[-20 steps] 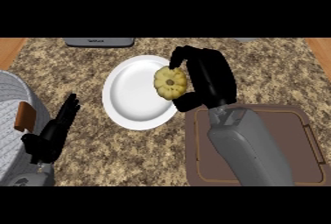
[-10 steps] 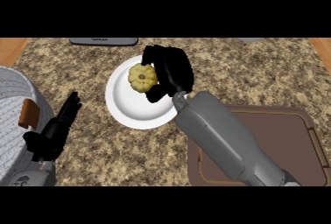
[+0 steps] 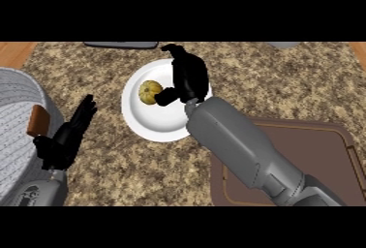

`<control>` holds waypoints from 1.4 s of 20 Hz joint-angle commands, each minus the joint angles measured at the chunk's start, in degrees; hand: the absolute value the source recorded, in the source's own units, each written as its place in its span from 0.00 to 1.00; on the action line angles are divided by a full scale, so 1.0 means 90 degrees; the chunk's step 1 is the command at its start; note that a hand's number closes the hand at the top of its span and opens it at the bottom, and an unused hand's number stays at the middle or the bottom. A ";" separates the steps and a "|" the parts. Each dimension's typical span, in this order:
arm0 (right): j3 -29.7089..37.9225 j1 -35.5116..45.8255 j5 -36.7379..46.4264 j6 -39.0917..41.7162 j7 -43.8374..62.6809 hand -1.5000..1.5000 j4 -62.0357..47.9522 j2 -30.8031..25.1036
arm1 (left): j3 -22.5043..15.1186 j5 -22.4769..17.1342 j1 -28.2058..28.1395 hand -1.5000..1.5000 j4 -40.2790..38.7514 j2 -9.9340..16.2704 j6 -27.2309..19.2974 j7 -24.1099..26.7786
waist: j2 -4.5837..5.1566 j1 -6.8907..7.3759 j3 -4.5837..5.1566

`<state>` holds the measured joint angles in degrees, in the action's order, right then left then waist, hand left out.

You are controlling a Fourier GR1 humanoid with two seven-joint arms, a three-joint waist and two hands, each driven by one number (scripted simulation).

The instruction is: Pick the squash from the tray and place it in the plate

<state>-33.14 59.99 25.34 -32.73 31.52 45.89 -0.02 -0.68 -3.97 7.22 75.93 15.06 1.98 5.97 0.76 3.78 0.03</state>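
The brown tray (image 3: 286, 164) lay close to the white plate (image 3: 154, 123), where the squash (image 3: 150, 91) now sat just left of the right hand (image 3: 187, 77). Its fingers looked released, thumb beside the squash. Half a second earlier they were wrapped round it. The left hand (image 3: 68, 135) rested open near the left edge

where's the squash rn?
Head view: the squash sits on the white plate, in its upper left part, left of centre on the counter. The right robot hand is right beside it, thumb against its right side.
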 commanded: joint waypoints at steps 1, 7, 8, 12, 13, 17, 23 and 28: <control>-0.0270 0.0121 -0.0957 -0.0528 -0.0156 0.00 -0.0422 0.0002 | 0.0051 -0.0055 -0.0152 0.50 0.0103 0.0069 0.0154 0.0050 | 0.0006 0.0050 -0.0001; 0.0180 -0.0182 -0.1633 -0.1930 -0.1084 0.00 0.0087 0.0002 | 0.0105 0.0132 0.0008 0.50 -0.0189 -0.0043 -0.0102 0.0222 | -0.0001 -0.0090 -0.0006; 0.0549 -0.0083 -0.1919 -0.1658 -0.1377 0.00 0.0025 0.0002 | 0.0103 0.0084 0.0037 0.50 -0.0288 -0.0114 -0.0083 0.0161 | 0.0003 -0.0149 -0.0007; 0.1425 -0.0395 -0.2696 -0.1578 -0.2257 0.00 0.0329 0.0002 | 0.0216 -0.0065 -0.0207 0.50 0.0007 -0.0007 0.0050 0.0166 | -0.0017 -0.0192 -0.0013; 0.1631 -0.0803 -0.2874 -0.1300 -0.2774 0.00 0.0352 -0.0005 | 0.0065 0.0103 -0.0433 0.50 -0.0063 -0.0154 -0.0046 0.0371 | -0.0017 -0.0251 -0.0013; 0.2272 -0.1784 -0.3536 -0.0296 -0.4148 0.00 0.0700 -0.0644 | 0.0169 0.0091 -0.0280 0.50 -0.0185 -0.0157 -0.0068 0.0374 | -0.0026 -0.0370 -0.0013; 0.2456 -0.2700 -0.3694 0.1119 -0.4776 0.00 0.1277 -0.1430 | 0.0401 -0.0050 -0.0447 0.50 0.0092 0.0107 0.0175 0.0079 | -0.0083 -0.0411 -0.0006; 0.2741 -0.3108 -0.3722 0.1951 -0.5283 0.00 0.1262 -0.1685 | 0.0290 0.0134 -0.0810 0.50 0.0533 -0.0117 0.0031 0.0063 | -0.0089 -0.0400 -0.0004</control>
<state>-10.38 35.32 -7.63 -20.65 -13.43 55.37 -12.60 1.64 -3.13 1.90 78.34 13.97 1.96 6.98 0.07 0.26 -0.04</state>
